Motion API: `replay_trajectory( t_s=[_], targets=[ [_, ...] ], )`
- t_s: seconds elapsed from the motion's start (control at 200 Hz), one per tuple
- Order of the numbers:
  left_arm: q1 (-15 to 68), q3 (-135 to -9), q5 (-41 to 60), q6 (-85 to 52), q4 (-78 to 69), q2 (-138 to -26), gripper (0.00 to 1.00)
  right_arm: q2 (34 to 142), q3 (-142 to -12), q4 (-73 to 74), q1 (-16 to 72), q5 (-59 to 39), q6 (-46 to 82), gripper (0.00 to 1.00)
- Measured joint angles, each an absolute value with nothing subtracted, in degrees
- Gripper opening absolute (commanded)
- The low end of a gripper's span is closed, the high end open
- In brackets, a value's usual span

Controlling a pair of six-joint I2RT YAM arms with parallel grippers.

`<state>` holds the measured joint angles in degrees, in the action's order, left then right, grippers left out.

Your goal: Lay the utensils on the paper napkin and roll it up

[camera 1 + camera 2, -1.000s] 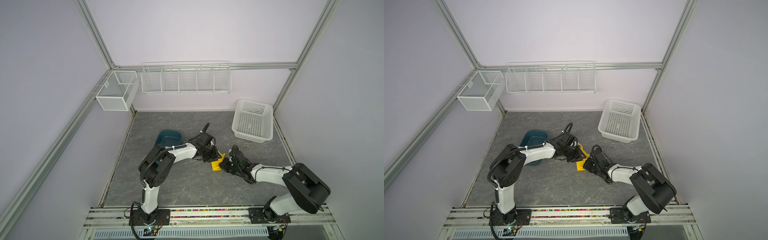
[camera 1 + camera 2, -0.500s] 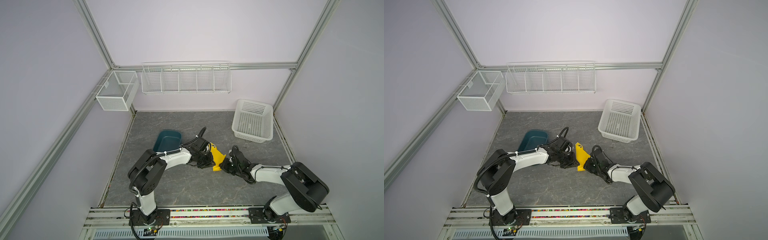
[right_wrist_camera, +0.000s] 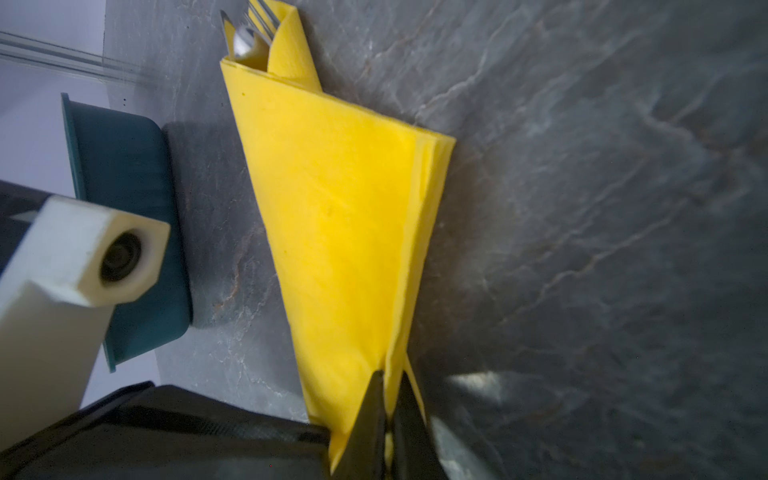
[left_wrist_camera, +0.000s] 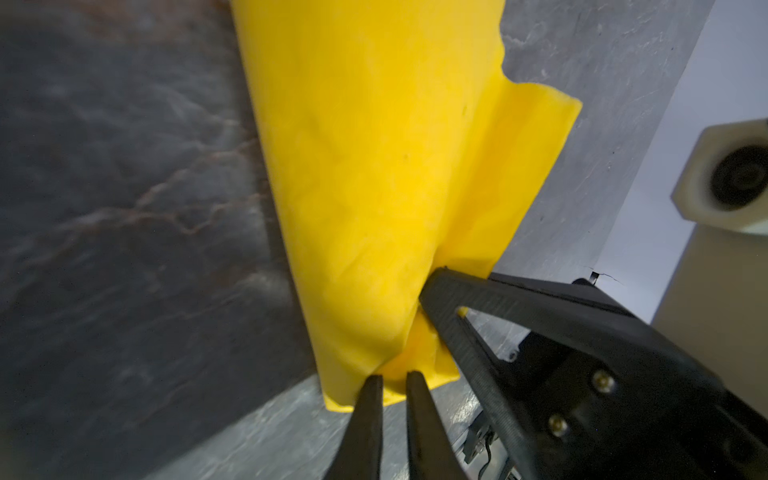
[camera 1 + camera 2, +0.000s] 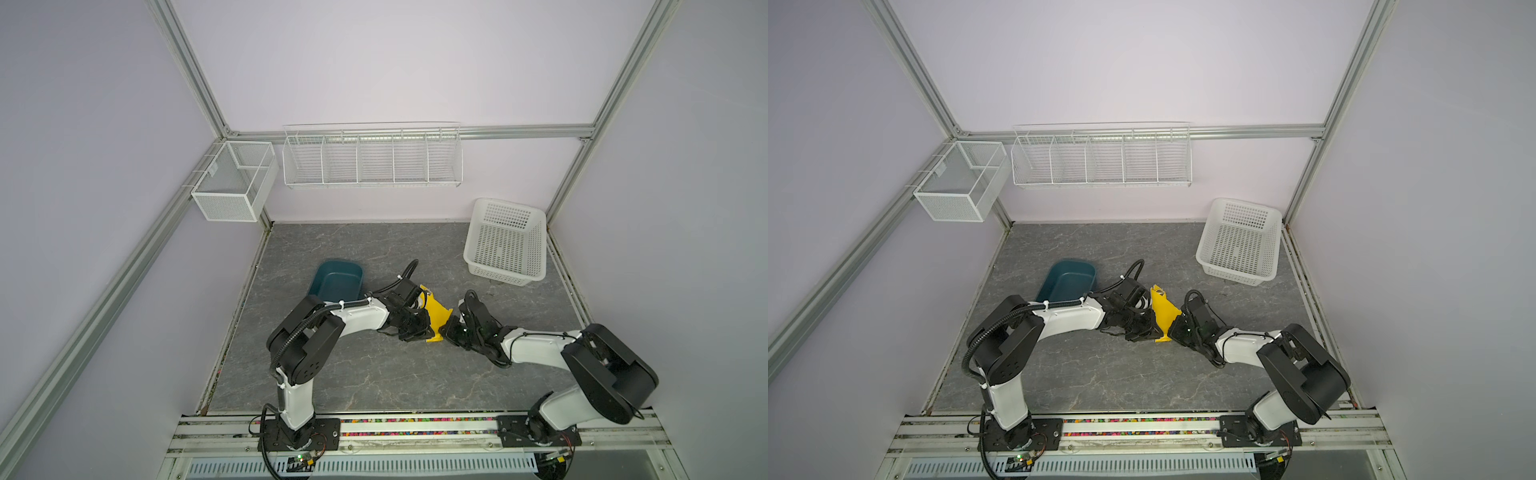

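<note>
Your left hand [image 4: 392, 378] and right hand [image 3: 390, 377] each pinch, jaws narrow, the near end of the paper napkin [image 5: 437, 311], which lies folded into a cone on the worktop [image 5: 374, 374]. The utensils [image 3: 247, 35] poke from its far end, near the teal tub [image 5: 336, 276].

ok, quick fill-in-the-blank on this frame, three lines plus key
The silver metal utensils poke out of the folded ____ paper napkin.
The left gripper and the right gripper both pinch its ____ end, opposite the utensil tips.
In both top views the white perforated plastic basket sits in the grey table's far ____ corner.
Missing: yellow; near; right.
</note>
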<state>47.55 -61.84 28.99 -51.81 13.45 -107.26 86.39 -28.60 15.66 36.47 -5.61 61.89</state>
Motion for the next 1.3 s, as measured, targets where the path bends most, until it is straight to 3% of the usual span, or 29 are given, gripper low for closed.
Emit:
replay_trajectory(
  t_s=[0.615,1.06,1.16,1.3],
  targets=[
    [47.59,-63.22,29.21,-50.43,12.91,-109.32,0.12,86.39,-28.60,15.44,36.45,-5.58,61.45,0.11],
    [47.68,-63.22,28.56,-48.75,12.95,-109.43,0.11,85.95,-30.06,12.88,34.89,-6.28,59.40,0.30],
    [47.70,-63.22,28.53,-48.29,12.97,-109.43,0.11,86.15,-31.40,11.07,34.00,-6.72,58.92,0.27],
    [47.70,-63.90,28.51,-47.27,14.24,-109.43,0.12,87.42,-32.69,10.94,32.88,-7.53,58.41,0.15]
  ],
)
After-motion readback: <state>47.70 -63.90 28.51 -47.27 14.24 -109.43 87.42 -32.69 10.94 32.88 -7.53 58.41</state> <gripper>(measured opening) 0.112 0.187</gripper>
